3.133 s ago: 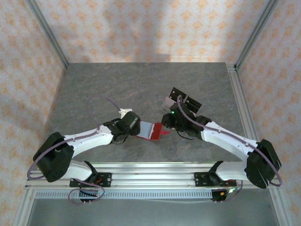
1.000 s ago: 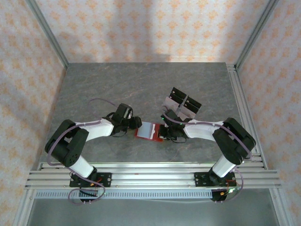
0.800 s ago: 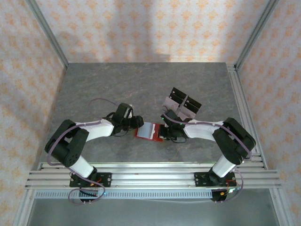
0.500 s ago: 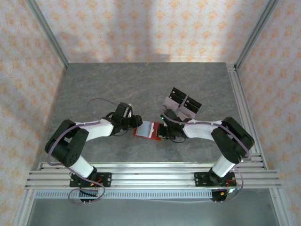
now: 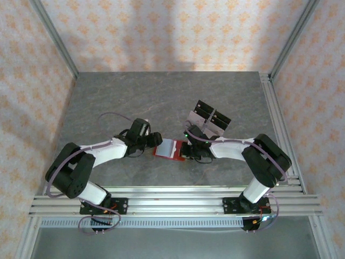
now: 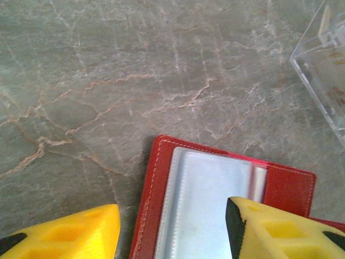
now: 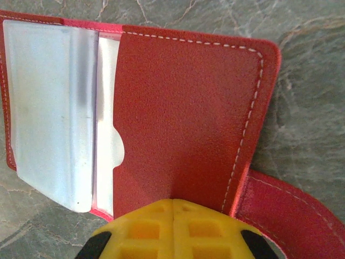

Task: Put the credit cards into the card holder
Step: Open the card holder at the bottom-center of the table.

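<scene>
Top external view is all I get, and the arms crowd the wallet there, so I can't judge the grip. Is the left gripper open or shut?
Observer: Open. The left gripper straddles a stitched edge of the card holder, one finger over its clear sleeve, the other over bare table.
Operator: And the right one?
Observer: The right gripper is shut, yellow tips together above the red pocket panel.

Card holder (image 5: pixel 171 149): red leather, pale stitching, lies open and flat on grey stone, mid-table. In the right wrist view its red pocket panel (image 7: pixel 183 118) fills the right half. A pale silvery plastic sleeve (image 7: pixel 48 108) fills the left, its edge tucked under the pocket's notch.
</scene>
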### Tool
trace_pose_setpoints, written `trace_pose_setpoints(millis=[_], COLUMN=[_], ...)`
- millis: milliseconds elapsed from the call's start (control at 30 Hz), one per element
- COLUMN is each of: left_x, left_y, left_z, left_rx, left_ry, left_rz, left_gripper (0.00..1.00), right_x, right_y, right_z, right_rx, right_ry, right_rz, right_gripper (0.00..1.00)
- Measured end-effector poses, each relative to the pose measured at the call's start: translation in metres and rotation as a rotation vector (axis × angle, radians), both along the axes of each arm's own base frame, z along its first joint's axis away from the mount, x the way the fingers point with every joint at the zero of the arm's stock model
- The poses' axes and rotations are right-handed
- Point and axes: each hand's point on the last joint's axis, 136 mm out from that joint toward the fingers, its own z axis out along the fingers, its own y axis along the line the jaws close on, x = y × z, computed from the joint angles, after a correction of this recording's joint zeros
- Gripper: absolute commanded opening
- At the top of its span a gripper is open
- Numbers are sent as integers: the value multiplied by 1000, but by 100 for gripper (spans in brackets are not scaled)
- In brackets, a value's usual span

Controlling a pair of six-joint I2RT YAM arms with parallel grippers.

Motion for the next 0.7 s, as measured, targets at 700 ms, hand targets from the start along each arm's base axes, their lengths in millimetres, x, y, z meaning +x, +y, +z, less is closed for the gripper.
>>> trace_pose_setpoints(millis=[700], left_x=[-3], left_y=[-11], left_z=[-16], left_rx=[-65], left_ry=[27], left_rz=[-38], left_gripper=[53], right_x=[0], right_y=[0], right_z=[0], right_rx=[5], right_ry=[7], right_rz=[2], right_gripper=[0])
